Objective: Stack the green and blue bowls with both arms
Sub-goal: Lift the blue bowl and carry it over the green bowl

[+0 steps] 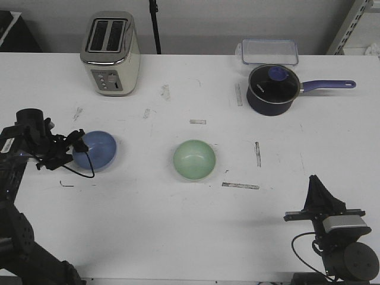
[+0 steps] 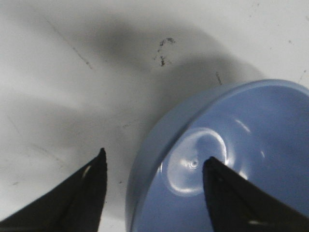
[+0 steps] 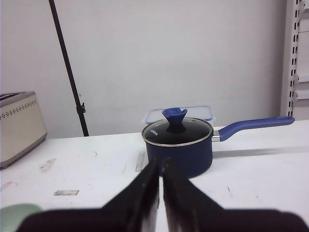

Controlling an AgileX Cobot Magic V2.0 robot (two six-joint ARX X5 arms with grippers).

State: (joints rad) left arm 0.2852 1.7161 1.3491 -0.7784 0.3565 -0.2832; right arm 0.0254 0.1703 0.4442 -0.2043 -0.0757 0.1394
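The blue bowl (image 1: 95,150) sits on the white table at the left. My left gripper (image 1: 75,141) is open at its left rim. In the left wrist view the bowl (image 2: 260,125) fills the lower right, and my left gripper (image 2: 153,157) straddles its rim, one finger inside and one outside. The green bowl (image 1: 194,159) sits alone at the table's middle; its edge shows in the right wrist view (image 3: 17,212). My right gripper (image 1: 316,181) rests shut and empty at the front right, far from both bowls; it is also in its wrist view (image 3: 161,163).
A cream toaster (image 1: 111,53) stands at the back left. A dark navy saucepan (image 1: 273,89) with a glass lid and long handle stands at the back right, a clear lidded box (image 1: 269,51) behind it. Tape marks dot the table.
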